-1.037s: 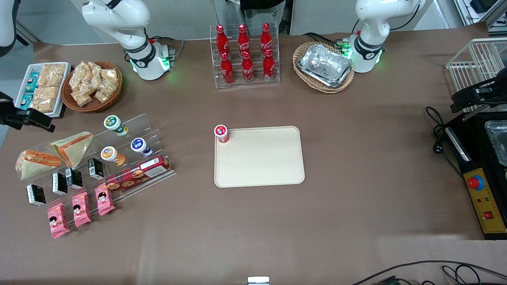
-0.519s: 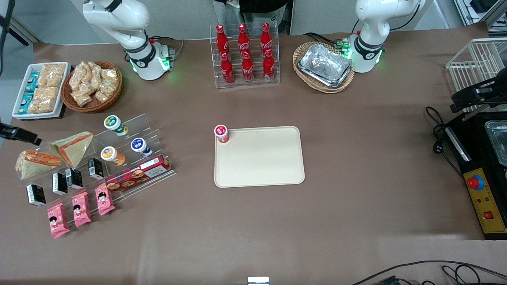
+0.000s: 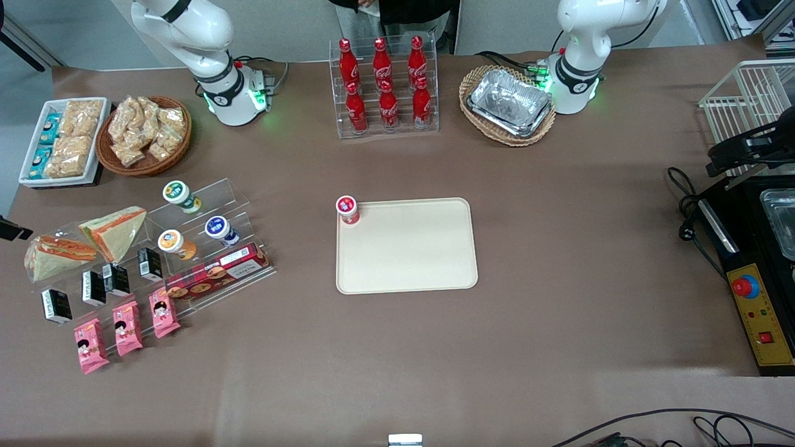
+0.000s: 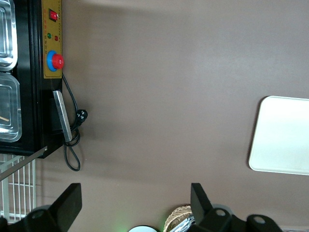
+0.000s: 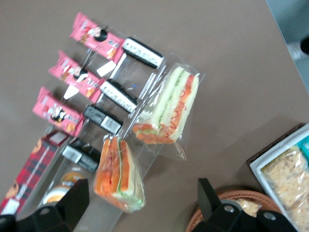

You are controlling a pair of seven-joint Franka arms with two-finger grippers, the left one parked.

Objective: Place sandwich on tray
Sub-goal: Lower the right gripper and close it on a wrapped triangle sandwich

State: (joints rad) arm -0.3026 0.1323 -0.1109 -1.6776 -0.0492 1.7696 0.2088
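The gripper (image 5: 140, 205) is seen from the right wrist camera with its two dark fingers (image 5: 65, 200) spread wide apart and nothing between them. It is held in the air above the working arm's end of the table, over the snack display; in the front view only a dark tip of it (image 3: 11, 230) shows at the picture's edge, beside the sandwiches.

The sandwich (image 5: 168, 110), a clear-wrapped wedge of pale bread with a red-orange stripe, is seen lying on the clear stepped display stand (image 3: 233, 205); in the front view it (image 3: 54, 255) is the wedge closest to the table's end. Just beside it, toward the tray, a second wedge (image 3: 115, 231) with a broad tan face is propped up.

On the stand's lower steps, nearer the front camera, small black cartons (image 3: 102, 282) and pink snack packs (image 3: 127, 326) are lined up, with a red biscuit box (image 3: 214, 276) and three small cups (image 3: 181, 194) alongside.

The tray (image 3: 407, 261) is laid flat in the middle of the table, well apart from the sandwich. A red-capped cup (image 3: 347, 210) is stood on one of its corners, the one farther from the front camera and toward the working arm's end; the rest of its surface is bare.
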